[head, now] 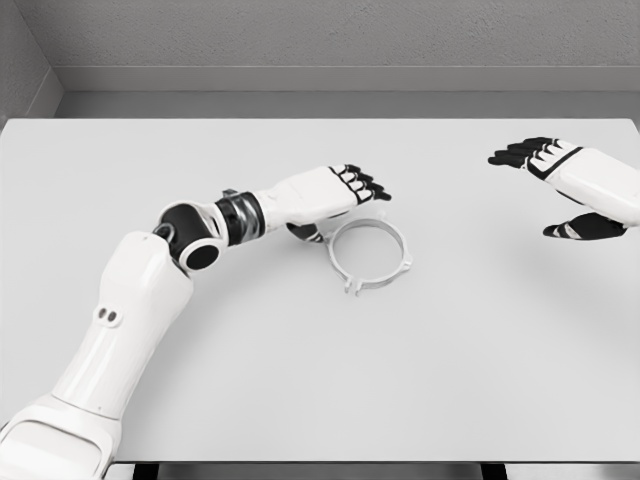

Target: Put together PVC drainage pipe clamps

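Observation:
A white ring-shaped pipe clamp (370,257) with small tabs on its rim lies flat on the white table (320,380) near the middle. My left hand (340,195) hovers over the ring's upper left edge, palm down, fingers stretched out flat, thumb tucked beneath by the rim. It holds nothing that I can see. My right hand (560,185) hangs at the far right, well away from the clamp, with fingers spread and thumb hanging apart below.
The table's far edge meets a grey wall at the back. The left forearm and elbow (200,240) cross the table's left half.

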Available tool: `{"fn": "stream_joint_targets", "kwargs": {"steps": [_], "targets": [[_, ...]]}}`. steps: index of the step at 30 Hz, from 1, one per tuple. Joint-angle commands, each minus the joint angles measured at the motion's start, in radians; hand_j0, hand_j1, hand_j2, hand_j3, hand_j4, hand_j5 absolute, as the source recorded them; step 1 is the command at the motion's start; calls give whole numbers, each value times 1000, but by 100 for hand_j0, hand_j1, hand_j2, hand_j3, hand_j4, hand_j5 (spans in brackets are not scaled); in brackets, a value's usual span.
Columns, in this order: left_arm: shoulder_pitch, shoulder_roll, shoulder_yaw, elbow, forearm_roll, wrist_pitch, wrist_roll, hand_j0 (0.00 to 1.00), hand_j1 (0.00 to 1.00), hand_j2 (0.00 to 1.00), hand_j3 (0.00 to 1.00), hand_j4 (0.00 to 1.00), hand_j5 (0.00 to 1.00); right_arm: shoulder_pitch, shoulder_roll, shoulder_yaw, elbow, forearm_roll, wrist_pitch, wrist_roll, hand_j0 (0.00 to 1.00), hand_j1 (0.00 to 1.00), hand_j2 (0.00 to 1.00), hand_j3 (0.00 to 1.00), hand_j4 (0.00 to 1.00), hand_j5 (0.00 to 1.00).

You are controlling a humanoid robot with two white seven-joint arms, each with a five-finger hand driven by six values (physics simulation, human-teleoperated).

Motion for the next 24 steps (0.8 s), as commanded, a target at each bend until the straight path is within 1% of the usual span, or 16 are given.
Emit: {"fn": "stream_joint_targets", "kwargs": {"steps": [1,6,8,12,13,19,24], "targets": [[0,5,8,0,6,2,1,100,100,100,100,100,100,0,-1,-1,-2,-5,0,-1,100,100,100,100,100,100],[-11,11,12,15,6,2,1,100,100,100,100,100,100,0,-3,-1,-2,-3,0,-1,100,100,100,100,100,100],[-18,6,9,39,5,2,1,100,100,100,100,100,100,0,-3,-1,-2,-3,0,-1,100,100,100,100,100,100],[-23,6,11,46,5,2,1,100,100,100,100,100,100,0,-3,1,-2,-3,0,-1,100,100,100,100,100,100],[-26,5,11,61,5,2,1,100,100,100,100,100,100,0,-3,2,-2,-3,0,-1,100,100,100,100,100,100],[-40,-21,-3,67,5,2,1,100,100,100,100,100,100,0,-6,1,-2,-1,-2,-1,100,100,100,100,100,100],[-40,-35,-5,73,5,2,1,100,100,100,100,100,100,0,-4,1,-2,-1,0,1,100,100,100,100,100,100]]}}
